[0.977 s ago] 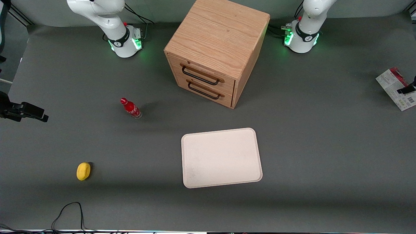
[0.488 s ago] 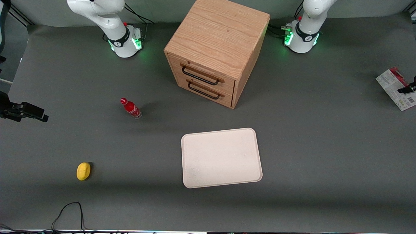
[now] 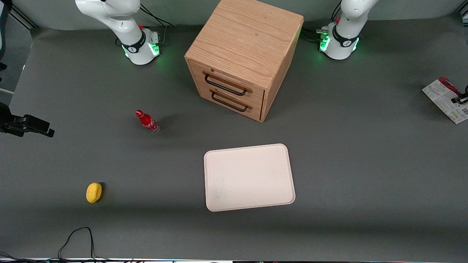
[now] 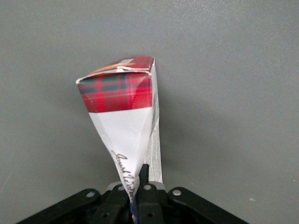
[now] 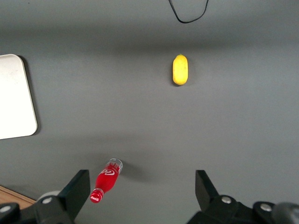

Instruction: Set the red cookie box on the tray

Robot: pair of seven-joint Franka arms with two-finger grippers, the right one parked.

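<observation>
The gripper (image 4: 136,193) pinches the red cookie box (image 4: 125,122) (toward the working arm's table end), well apart from the tray (image 3: 249,177).

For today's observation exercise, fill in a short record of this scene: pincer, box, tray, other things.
pincer: shut on the box, at the working arm's end of the table
box: held but still on the table, far from the tray
tray: bare, in front of the cabinet
others: bottle and lemon, toward the parked arm's end
</observation>
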